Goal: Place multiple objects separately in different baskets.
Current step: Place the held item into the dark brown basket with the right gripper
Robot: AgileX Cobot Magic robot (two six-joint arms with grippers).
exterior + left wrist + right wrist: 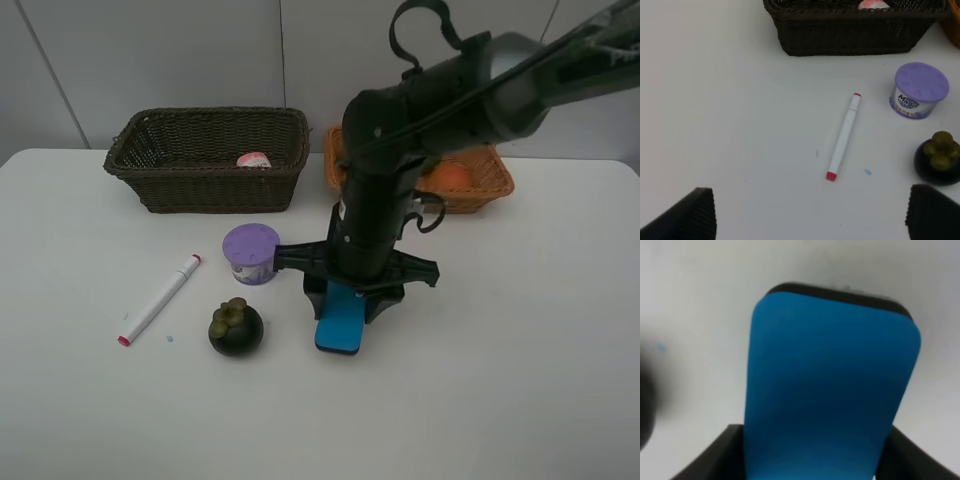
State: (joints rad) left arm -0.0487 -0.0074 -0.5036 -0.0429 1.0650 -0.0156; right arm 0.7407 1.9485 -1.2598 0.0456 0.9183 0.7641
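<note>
My right gripper (352, 298) reaches down at the table's middle and is shut on the blue flat block (340, 322), which is held clear of the table; the block fills the right wrist view (830, 390) between the fingers (715, 455). A purple-lidded tub (250, 252) (919, 90), a dark mangosteen (236, 327) (939, 157) and a white marker (160, 298) (843, 136) lie to the left. The pink bottle (253, 159) lies in the dark brown basket (200, 190). An orange-red fruit (452, 176) sits in the light orange basket (485, 188). My left gripper (812, 220) is open above the table. Kiwi and lime are hidden.
The right arm (440, 90) stretches from the upper right over the orange basket and hides much of it. The dark basket's wall (850, 35) stands at the table's back. A small blue speck (867, 172) lies beside the marker.
</note>
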